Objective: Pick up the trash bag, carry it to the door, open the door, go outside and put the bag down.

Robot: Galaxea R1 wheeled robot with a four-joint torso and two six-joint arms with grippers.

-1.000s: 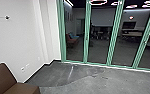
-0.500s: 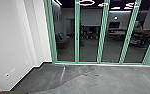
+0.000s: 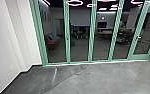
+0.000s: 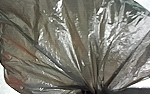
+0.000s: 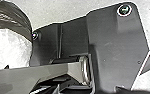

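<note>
The trash bag (image 4: 73, 42), dark, glossy and see-through with reddish contents, looms large in the left wrist view. Its folds draw together to a tight neck, where my left gripper (image 4: 89, 91) is shut on it. In the right wrist view a rounded, shiny part of the bag (image 5: 13, 15) shows beside the robot's own dark plate. Whether my right gripper is open or shut cannot be made out. Ahead in the head view, a green-framed glass door (image 3: 143, 32) with a handle stands closed at the right end of the glazed wall.
Green-framed glass panels (image 3: 78, 37) run across the front, with a dim room, seats and tables behind them. A white wall (image 3: 8, 45) with a stepped corner rises on the left. Grey concrete floor (image 3: 98, 77) stretches up to the glass.
The head camera has turned to the right. The brown chair has left the picture on the left, and more of the door at the right end has come into sight.
</note>
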